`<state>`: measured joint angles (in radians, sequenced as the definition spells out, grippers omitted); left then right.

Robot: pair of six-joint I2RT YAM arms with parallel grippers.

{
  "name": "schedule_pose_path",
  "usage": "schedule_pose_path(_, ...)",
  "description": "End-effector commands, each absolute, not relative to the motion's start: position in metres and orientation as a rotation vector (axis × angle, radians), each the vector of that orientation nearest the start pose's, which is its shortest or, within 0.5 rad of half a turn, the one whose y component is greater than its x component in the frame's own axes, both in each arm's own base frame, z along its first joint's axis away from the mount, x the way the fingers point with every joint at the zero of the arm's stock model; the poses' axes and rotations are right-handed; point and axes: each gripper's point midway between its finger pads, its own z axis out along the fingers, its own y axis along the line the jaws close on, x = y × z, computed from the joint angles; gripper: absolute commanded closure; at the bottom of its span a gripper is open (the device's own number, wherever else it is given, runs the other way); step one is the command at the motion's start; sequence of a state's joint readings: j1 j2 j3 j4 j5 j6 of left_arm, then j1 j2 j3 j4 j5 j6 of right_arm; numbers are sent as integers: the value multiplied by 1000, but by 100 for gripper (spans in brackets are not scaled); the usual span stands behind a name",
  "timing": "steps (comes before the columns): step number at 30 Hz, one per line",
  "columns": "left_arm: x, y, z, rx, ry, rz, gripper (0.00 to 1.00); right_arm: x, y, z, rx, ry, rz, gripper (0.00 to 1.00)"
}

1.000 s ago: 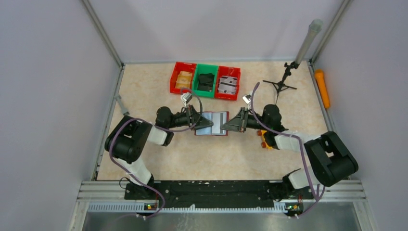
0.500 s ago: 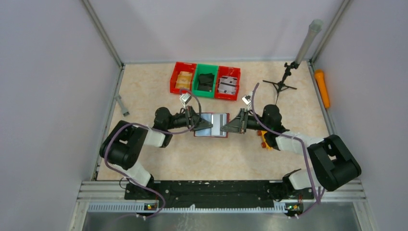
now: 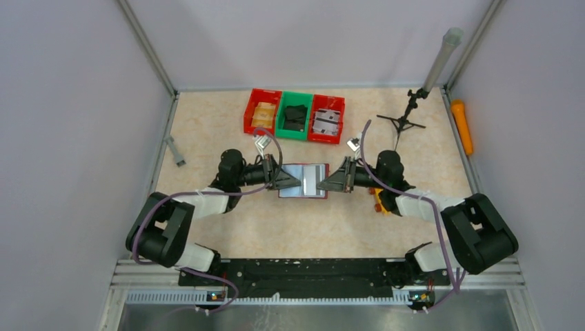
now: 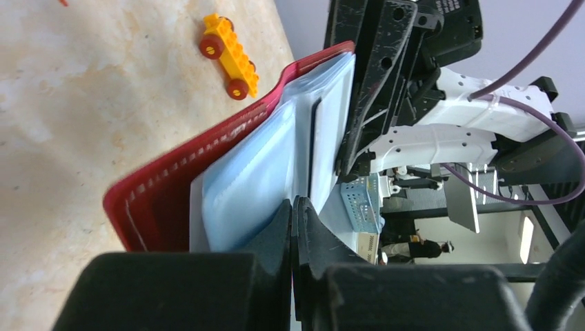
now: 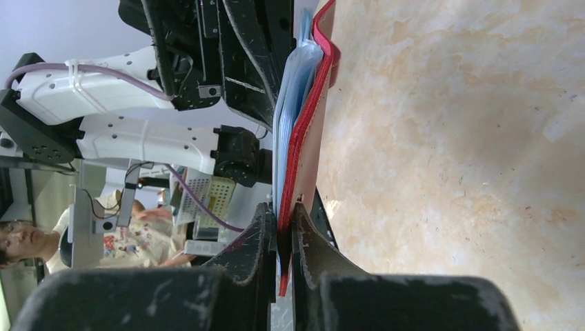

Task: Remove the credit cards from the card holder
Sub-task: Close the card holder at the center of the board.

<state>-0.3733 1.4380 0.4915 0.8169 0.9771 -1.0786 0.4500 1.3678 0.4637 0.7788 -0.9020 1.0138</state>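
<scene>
The card holder [image 3: 303, 181] sits open at mid-frame of the top view between both claws. The left gripper [image 4: 292, 202] is closed tight at the silvery-blue sleeves [image 4: 255, 172], probably to tease a card out, though I cannot tell whether it pinches anything. The right gripper [image 5: 283, 207] clamps the red cover's edge, likely as an anchor. Bare table [image 3: 331, 221] lies open below, while the bins [image 3: 295, 114] crowd the top.

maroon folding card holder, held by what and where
Right gripper pinches the cover edge of the maroon card holder; left gripper seems to pinch a pale blue inner sleeve.
</scene>
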Motion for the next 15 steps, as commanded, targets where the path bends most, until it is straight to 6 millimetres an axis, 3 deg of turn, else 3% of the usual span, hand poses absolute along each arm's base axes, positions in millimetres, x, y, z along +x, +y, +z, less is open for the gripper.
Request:
schedule_pose_path(1,239,-264,173,183,2038,-1761,100,216,278,198,-320,1893,1760,99)
schedule_pose_path(6,241,-262,167,168,2069,-1722,99,223,278,186,-282,1943,1709,99)
schedule_pose_path(10,248,-248,148,110,2192,-1503,78,241,270,146,-218,2115,1495,100)
schedule_pose_path(15,246,-212,111,6,2393,-1128,62,254,247,100,-179,2359,1167,100)
